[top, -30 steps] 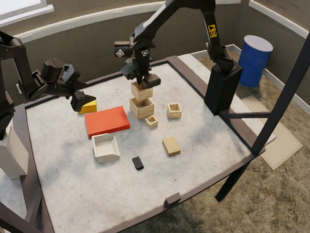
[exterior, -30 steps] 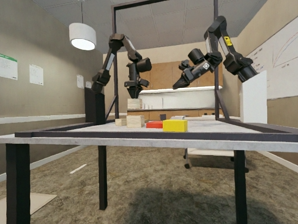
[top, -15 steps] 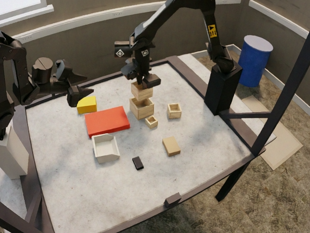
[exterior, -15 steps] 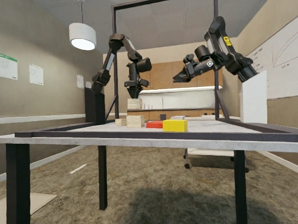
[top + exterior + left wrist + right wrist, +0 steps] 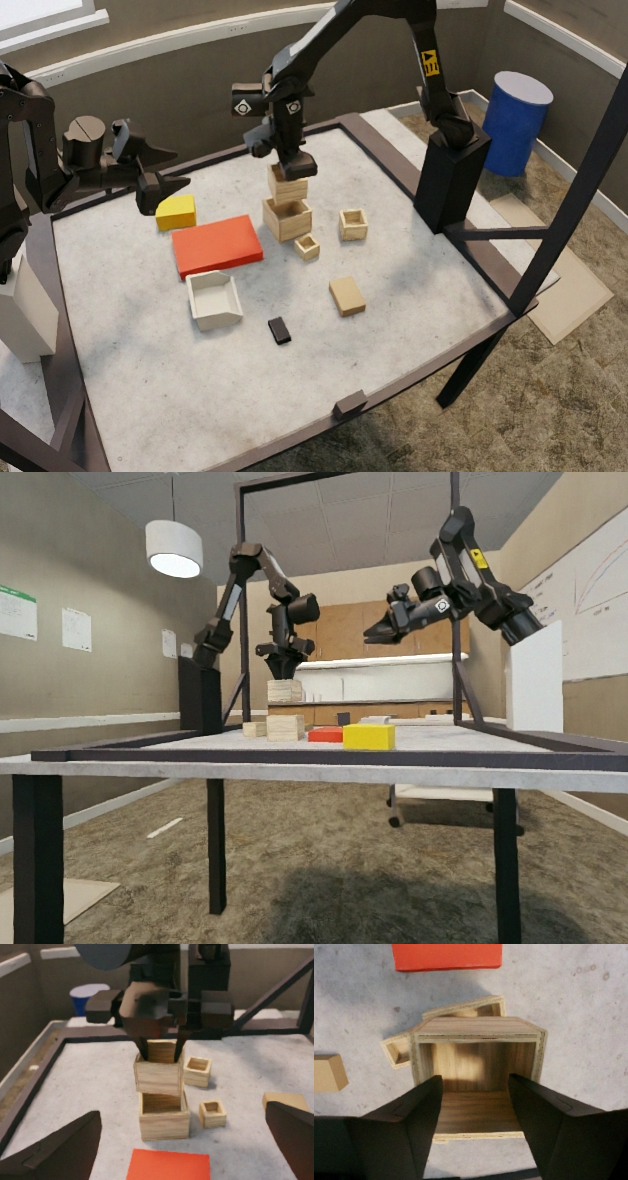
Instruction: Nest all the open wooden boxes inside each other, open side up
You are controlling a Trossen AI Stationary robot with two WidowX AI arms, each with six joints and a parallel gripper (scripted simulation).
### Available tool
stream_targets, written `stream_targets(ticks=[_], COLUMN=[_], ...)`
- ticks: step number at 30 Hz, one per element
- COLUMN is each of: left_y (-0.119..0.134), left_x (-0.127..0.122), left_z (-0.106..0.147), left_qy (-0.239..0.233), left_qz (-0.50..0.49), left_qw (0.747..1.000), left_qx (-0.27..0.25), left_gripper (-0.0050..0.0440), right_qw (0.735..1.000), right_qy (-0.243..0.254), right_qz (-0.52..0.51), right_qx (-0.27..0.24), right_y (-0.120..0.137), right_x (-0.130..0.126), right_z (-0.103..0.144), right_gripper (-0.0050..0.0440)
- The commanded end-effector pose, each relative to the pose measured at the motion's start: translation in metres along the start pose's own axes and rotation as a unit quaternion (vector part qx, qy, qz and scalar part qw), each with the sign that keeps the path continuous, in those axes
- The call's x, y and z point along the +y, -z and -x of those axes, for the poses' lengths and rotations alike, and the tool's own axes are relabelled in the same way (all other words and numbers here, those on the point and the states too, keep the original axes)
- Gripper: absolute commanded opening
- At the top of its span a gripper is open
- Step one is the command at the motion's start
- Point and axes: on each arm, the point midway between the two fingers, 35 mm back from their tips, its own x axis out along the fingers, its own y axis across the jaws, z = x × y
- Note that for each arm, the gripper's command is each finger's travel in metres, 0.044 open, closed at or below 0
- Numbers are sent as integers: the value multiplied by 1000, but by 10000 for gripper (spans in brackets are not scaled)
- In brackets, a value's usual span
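- The lifted box [image 5: 290, 191] [image 5: 279, 690] [image 5: 159, 1079] [image 5: 476, 1026], seemingly second biggest, hangs open side up above the big box [image 5: 295, 226] [image 5: 284, 729] [image 5: 165, 1126] [image 5: 464, 1009], clear of it.
- The right gripper [image 5: 298, 166] [image 5: 283, 677] [image 5: 161, 1060] [image 5: 475, 1081] has its fingers about half open inside the lifted box; it seems to carry it by pressing outward on the walls.
- The big box stands upright on the table, so the step in hand looks like the first nesting.
- Next, it should line up edges and corners, lower straight, then draw the fingers inward to let go. A twisted box could catch on the rim; the overlap makes exact alignment hard to judge.
- The small box [image 5: 353, 233] [image 5: 252, 729] [image 5: 197, 1078] and the tiny box [image 5: 311, 253] [image 5: 215, 1120] [image 5: 392, 1057] sit upright nearby, awaiting their turns in that order.
- The left gripper [image 5: 181, 166] [image 5: 366, 636] [image 5: 183, 1114] is spread nearly full, holding nothing, away from the boxes.
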Motion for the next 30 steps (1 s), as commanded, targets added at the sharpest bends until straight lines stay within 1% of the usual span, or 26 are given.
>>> stream_targets(ticks=[1,5,10,12,13,20,27,29,30], left_y=[-1,-1,-1,-1,-1,-1,-1,-1,-1], left_x=[1,1,1,1,1,1,1,1,1], left_z=[0,0,0,0,0,0,0,0,0], left_qy=[-1,-1,-1,-1,-1,-1,-1,-1,-1], left_qz=[1,1,1,1,1,1,1,1,1], left_qw=[1000,1000,1000,1000,1000,1000,1000,1000,1000], left_qx=[-1,-1,-1,-1,-1,-1,-1,-1,-1], left_gripper=[400,400,400,400,400,400,400,400,400], right_qw=[998,991,975,975,971,934,884,884,876], right_qy=[5,3,2,2,1,-1,-2,-2,-2], right_qz=[-66,-135,-221,-221,-238,-356,-468,-468,-483], right_qx=[-20,-20,-20,-20,-20,-16,-12,-12,-12], right_y=[-10,-10,-10,-10,-10,-9,-6,-6,-6], right_x=[0,0,0,0,0,0,0,0,0], right_z=[11,11,11,11,11,9,7,7,7], right_gripper=[283,283,283,283,283,283,283,283,283])
